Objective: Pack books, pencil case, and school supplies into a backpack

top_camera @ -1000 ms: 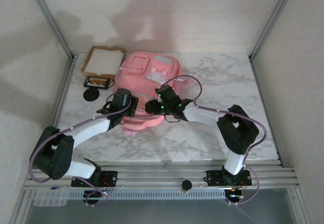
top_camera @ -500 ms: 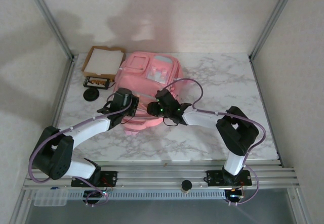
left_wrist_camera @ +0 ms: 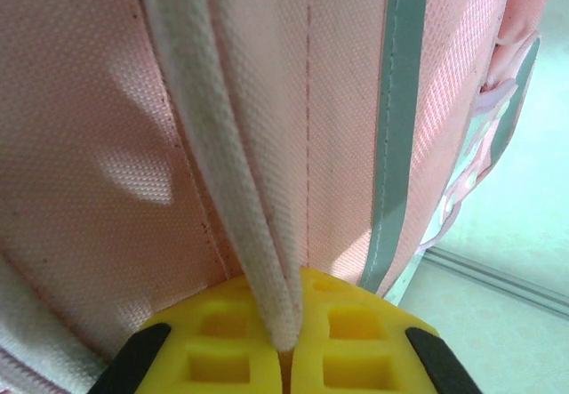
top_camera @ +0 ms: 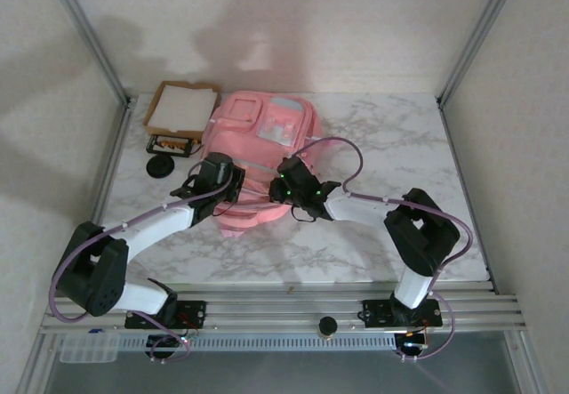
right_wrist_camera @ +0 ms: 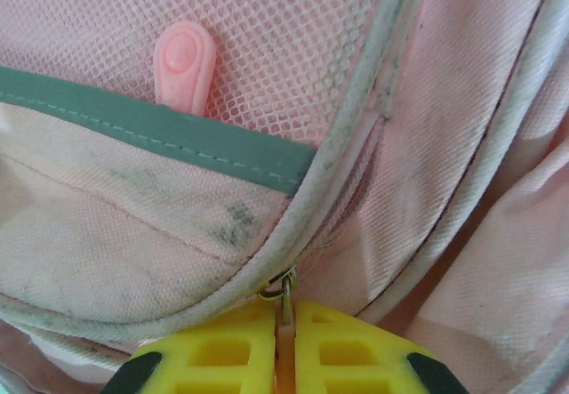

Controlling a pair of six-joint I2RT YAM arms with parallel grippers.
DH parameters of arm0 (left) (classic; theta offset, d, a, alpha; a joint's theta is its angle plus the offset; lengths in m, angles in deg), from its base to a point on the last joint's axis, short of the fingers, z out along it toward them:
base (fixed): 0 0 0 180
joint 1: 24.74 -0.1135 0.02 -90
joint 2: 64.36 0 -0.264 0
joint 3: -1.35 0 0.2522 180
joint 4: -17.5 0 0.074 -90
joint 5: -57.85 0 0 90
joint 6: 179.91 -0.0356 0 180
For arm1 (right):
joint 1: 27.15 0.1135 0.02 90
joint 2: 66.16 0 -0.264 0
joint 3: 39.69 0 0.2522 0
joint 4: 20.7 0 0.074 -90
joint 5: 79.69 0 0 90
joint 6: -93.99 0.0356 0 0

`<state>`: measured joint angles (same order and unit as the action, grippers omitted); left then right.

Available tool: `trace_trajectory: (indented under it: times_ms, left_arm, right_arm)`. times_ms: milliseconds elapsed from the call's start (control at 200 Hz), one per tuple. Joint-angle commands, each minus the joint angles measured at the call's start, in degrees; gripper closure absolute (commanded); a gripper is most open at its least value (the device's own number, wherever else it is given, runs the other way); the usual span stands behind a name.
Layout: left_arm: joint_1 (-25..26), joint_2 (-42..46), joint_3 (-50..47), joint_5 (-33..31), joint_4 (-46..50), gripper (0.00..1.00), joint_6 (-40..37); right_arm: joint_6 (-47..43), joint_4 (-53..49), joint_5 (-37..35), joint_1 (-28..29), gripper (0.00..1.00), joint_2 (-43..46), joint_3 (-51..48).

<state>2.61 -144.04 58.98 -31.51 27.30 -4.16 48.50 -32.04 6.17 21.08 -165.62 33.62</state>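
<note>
The pink backpack [top_camera: 262, 132] lies flat in the middle of the table. My left gripper [top_camera: 233, 189] sits at its near left edge, shut on a whitish fold of the backpack's edge piping [left_wrist_camera: 258, 234], which runs down between the yellow pads [left_wrist_camera: 222, 349]. My right gripper [top_camera: 283, 185] is at the near middle of the bag, shut on a small metal zipper pull [right_wrist_camera: 286, 289] where the piped seam curves. The black-edged pencil case with orange things inside lies left of the bag.
A shallow cardboard tray with a white sheet [top_camera: 180, 109] stands at the back left, just behind the pencil case. A black round object [top_camera: 161, 165] lies in front of them. A pink rubber tab [right_wrist_camera: 185, 65] hangs on the mesh pocket above a grey-green band.
My right gripper has closed on the zipper pull and shifted slightly right along the bag's near edge. The left gripper has kept its hold and place.
</note>
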Motion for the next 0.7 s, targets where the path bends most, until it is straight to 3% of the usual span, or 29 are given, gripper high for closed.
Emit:
trace_trajectory:
  times_ms: [0,250,406,461,516,536,606,696]
  left_arm:
    - [0.42,3.19,3.23,-0.91,-0.25,1.00,-1.60]
    - [0.43,4.71,1.54,-1.62,5.10,1.00,-6.37]
    - [0.60,4.87,-0.15,-0.43,5.35,1.00,-7.80]
    - [0.52,5.14,-0.93,-0.46,4.56,1.00,-8.54]
    - [-0.03,5.15,-0.76,0.94,3.70,1.00,-9.84]
    - [-0.17,5.19,-0.48,1.52,3.54,0.93,-10.35]
    - [-0.07,6.13,0.95,0.58,4.94,0.53,-13.64]
    - [-0.07,10.22,-0.18,-2.42,7.24,0.29,-18.50]
  right_arm:
    - [-3.38,-3.40,-5.01,-2.89,0.89,2.43,-0.95]
    - [-10.43,-6.92,-2.73,-11.05,0.90,3.52,0.80]
    - [-13.57,-9.00,-0.90,-14.29,0.85,1.89,4.95]
    - [-14.86,-9.81,-0.21,-14.45,0.77,1.40,5.91]
    - [-15.84,-9.21,0.47,-14.48,0.63,3.01,5.12]
    - [-16.28,-8.82,0.86,-14.48,0.62,4.03,4.56]
    - [-17.97,-9.74,-0.06,-14.64,0.56,7.95,3.41]
    - [-20.84,-12.69,-3.17,-17.86,0.38,13.29,2.13]
